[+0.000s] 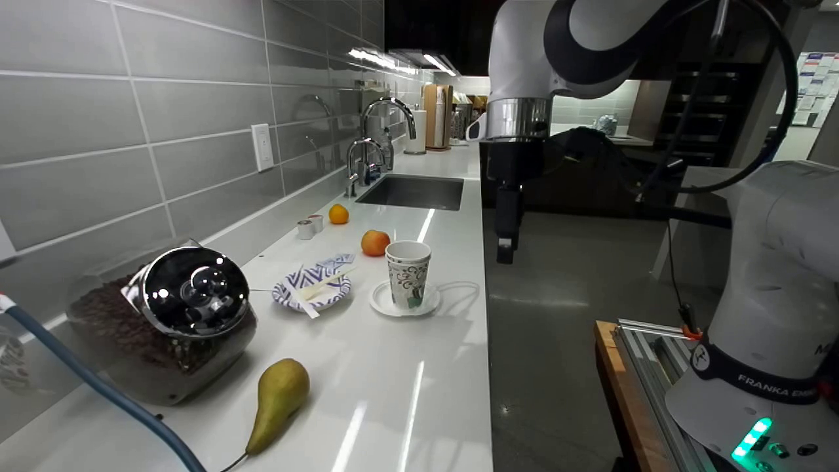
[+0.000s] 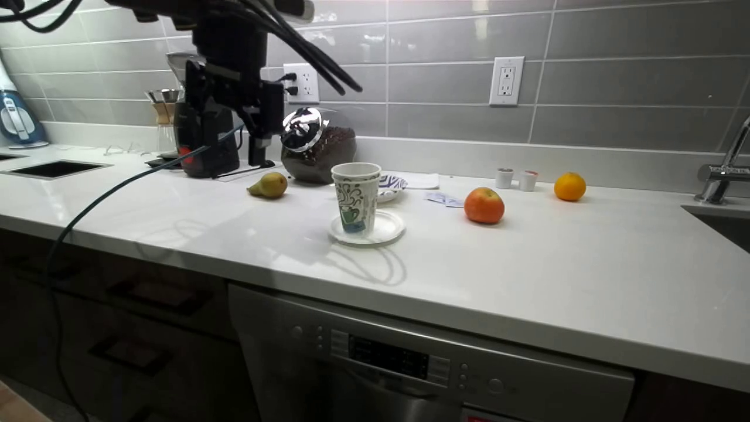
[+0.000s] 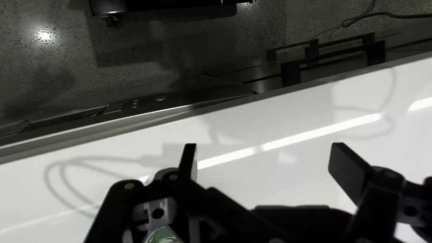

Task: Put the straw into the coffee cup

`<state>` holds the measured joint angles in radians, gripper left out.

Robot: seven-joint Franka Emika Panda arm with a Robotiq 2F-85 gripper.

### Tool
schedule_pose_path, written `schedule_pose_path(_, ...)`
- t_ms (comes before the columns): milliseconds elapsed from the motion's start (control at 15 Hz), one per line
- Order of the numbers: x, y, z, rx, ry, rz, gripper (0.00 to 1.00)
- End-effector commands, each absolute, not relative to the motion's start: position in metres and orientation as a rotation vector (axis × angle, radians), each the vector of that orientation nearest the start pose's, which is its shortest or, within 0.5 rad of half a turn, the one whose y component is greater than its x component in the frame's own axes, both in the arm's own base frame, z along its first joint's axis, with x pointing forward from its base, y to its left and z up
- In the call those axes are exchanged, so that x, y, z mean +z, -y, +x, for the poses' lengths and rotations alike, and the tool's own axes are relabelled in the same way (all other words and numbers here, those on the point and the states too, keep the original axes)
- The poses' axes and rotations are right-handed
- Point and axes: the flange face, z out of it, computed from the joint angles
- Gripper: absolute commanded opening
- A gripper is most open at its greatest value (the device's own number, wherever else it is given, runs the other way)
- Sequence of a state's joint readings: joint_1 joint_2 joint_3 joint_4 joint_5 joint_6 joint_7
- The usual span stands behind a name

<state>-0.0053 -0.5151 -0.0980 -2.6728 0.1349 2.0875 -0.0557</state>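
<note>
No straw shows above coffee cup near front edge of counter; gripper spread, holding nothing; pickup, likely from patterned bowl, and insertion both remain.

Table: glossy white top, glare and looping shadows across it, sink let into it past the orange. Directly on it: white plate near the front edge, blue-and-white patterned bowl just behind, flat packets between bowl and apple, two small white tubs close together near the orange, pear well apart from the plate, dark-filled jar at the back near the pear, black appliance past the pear. Behind the bowl, in an exterior view, a flat white piece, cloth or paper, too far off to tell which.
</note>
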Motion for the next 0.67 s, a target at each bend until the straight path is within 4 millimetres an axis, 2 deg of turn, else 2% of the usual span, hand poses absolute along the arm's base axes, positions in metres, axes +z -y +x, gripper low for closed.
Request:
schedule_pose_path(0,0.386,-0.006,0.39,0.05,-0.21,-2.953,1.0)
schedule_pose_path(333,0.374,-0.034,0.436,-0.057,-0.362,-2.993,1.0)
schedule_pose_path(600,0.357,-0.042,0.478,-0.116,-0.492,-2.972,1.0)
